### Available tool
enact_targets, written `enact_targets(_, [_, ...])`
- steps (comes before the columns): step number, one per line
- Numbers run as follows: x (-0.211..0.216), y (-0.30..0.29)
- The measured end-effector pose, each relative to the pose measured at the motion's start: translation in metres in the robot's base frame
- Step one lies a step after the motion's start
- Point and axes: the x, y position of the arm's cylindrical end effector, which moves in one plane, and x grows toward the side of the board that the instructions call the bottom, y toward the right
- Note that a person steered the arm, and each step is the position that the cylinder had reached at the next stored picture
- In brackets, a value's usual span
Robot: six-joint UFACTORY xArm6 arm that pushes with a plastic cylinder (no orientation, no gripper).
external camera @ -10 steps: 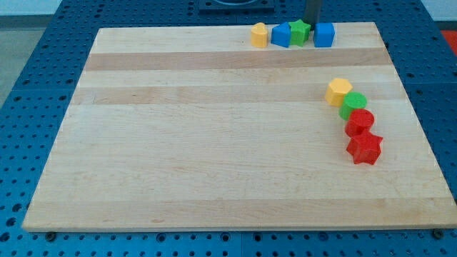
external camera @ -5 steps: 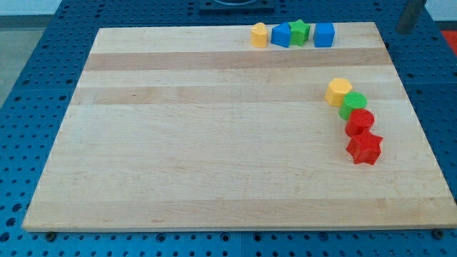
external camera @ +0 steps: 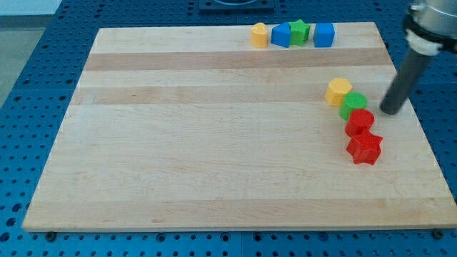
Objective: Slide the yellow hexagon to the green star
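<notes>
No pincer is being carried by this arm, only a rod; my tip [external camera: 390, 112] is being held near the view's right of the green round block [external camera: 353, 105], apart from it. The yellow hexagon [external camera: 338, 91] is being touched by that block, well apart from the green star [external camera: 300, 31] at the board's [external camera: 214, 143] top edge.

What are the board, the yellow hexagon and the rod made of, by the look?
Board: looks like pale wood, matte, with visible grain and lengthwise plank bands.
Yellow hexagon: likely plastic, with uniform saturated colour and a soft sheen; could be painted.
Rod: dark and smooth, metal or plastic, can't tell which. My tip sits to the view's right of the green block.
</notes>
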Motion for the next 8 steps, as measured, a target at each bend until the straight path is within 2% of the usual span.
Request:
enact_targets(2, [-0.008, -0.084])
enact_targets(3, [-0.017, -0.107])
enact_targets(4, [-0.036, -0.098])
enact_targets(5, [-0.036, -0.031])
enact_targets(6, [-0.046, -0.005])
enact_targets(8, [-0.050, -0.071])
